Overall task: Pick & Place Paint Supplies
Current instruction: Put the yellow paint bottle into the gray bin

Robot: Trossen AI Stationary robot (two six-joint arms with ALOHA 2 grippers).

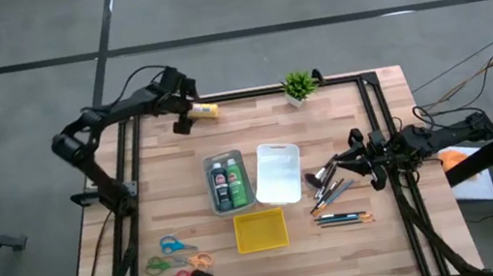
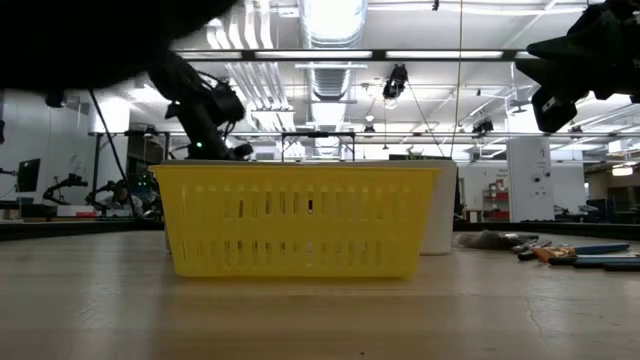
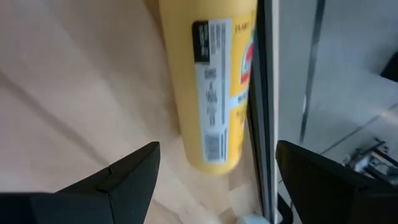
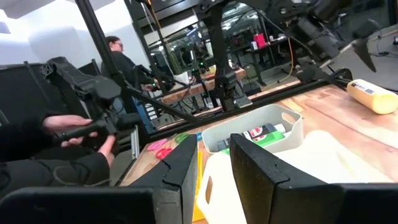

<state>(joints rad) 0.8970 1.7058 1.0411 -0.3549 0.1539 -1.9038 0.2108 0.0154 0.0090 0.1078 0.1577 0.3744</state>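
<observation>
A yellow paint bottle [image 1: 206, 111] [image 3: 211, 81] lies on its side at the table's far edge, along the black frame rail [image 3: 266, 93]. My left gripper [image 1: 191, 118] [image 3: 214, 180] hovers over the bottle's end, open, one finger on either side, apart from it. A green bottle [image 1: 236, 181] and a dark bottle [image 1: 221, 183] lie in a grey bin [image 1: 226, 158]. Brushes [image 1: 330, 187] and pencils [image 1: 342, 219] lie on the table at the right. My right gripper [image 1: 355, 154] [image 4: 214, 171] waits by the right edge, open a little, with nothing between its fingers.
A white bin [image 1: 277, 174] stands beside the grey one, with a yellow basket [image 1: 260, 231] [image 2: 300, 220] nearer the front. Scissors [image 1: 178, 256] lie at the near left, and a small potted plant [image 1: 297, 85] stands at the far edge. A person's hands [image 4: 74, 134] hold a dark device at the near side.
</observation>
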